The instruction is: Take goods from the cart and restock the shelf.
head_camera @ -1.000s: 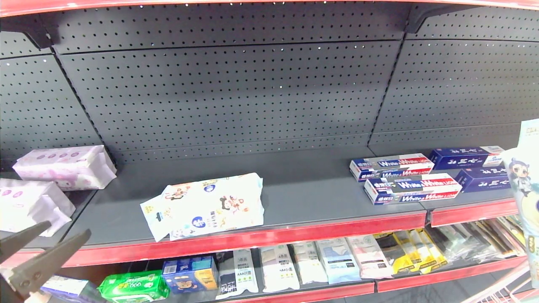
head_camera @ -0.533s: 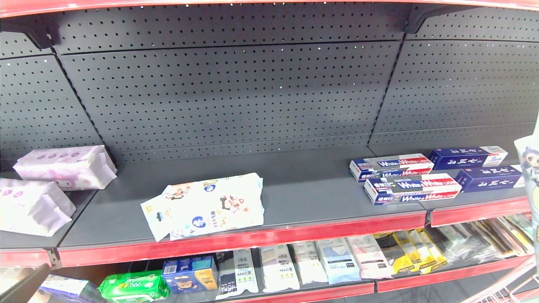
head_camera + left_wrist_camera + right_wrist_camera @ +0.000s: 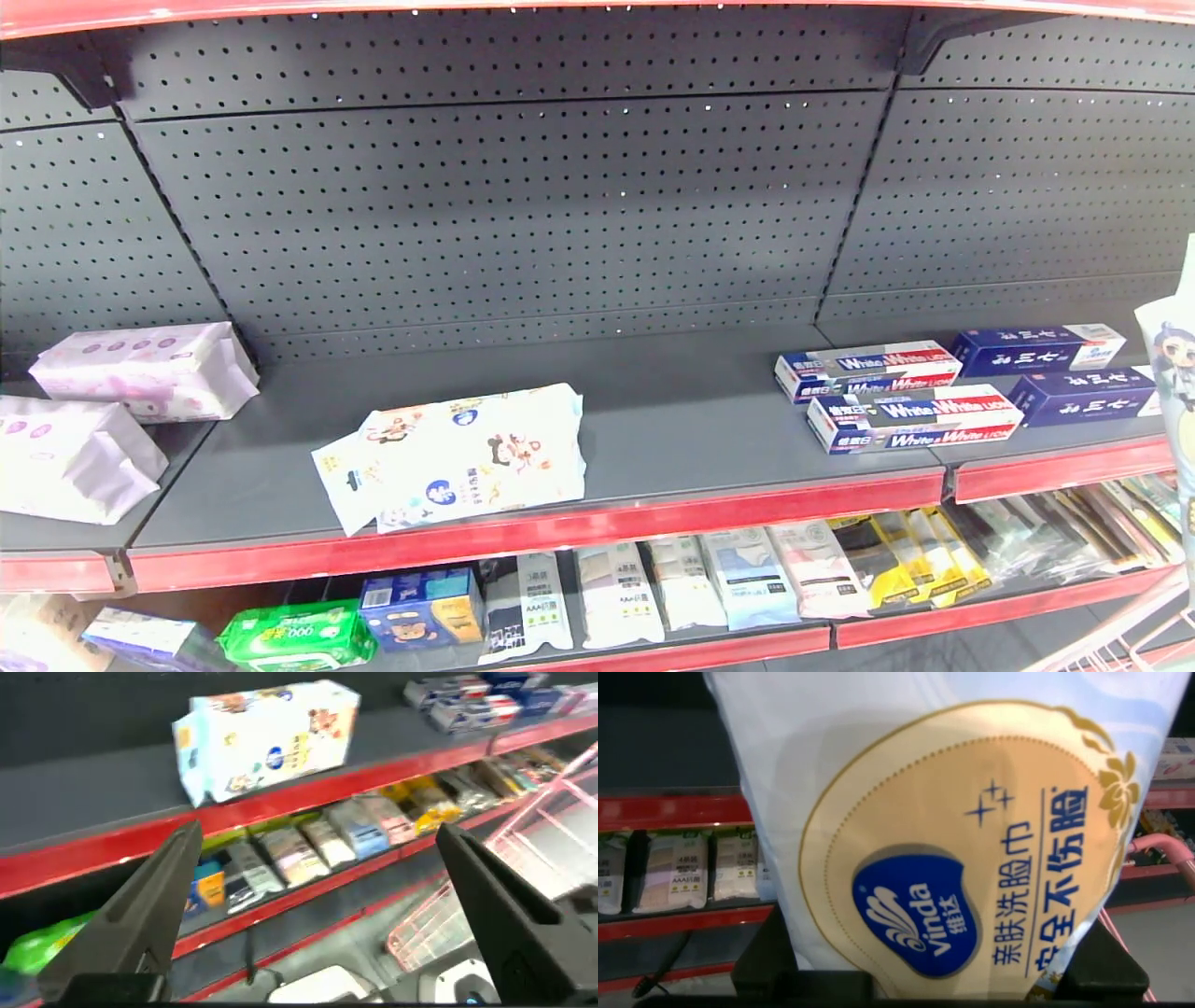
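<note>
My right gripper (image 3: 934,957) is shut on a white face-towel pack (image 3: 943,831) with a cream oval and a blue logo; the pack hides most of the fingers. The same pack (image 3: 1174,373) hangs at the right edge of the head view, in front of the dark shelf (image 3: 672,411). A white cartoon-print pack (image 3: 467,457) lies flat near the shelf's front lip. My left gripper (image 3: 318,833) is open and holds nothing, below and in front of that pack (image 3: 266,737). The pink wire cart (image 3: 523,859) stands low on the right.
Toothpaste boxes (image 3: 887,392) and blue boxes (image 3: 1055,364) lie on the shelf's right part, pink tissue packs (image 3: 140,369) on its left. The lower shelf carries a green wipes pack (image 3: 299,635), a blue box (image 3: 420,607) and several flat packs. Bare shelf lies between the cartoon pack and the toothpaste.
My left gripper has moved out of the head view's lower left corner. The held pack has shifted toward the right edge.
</note>
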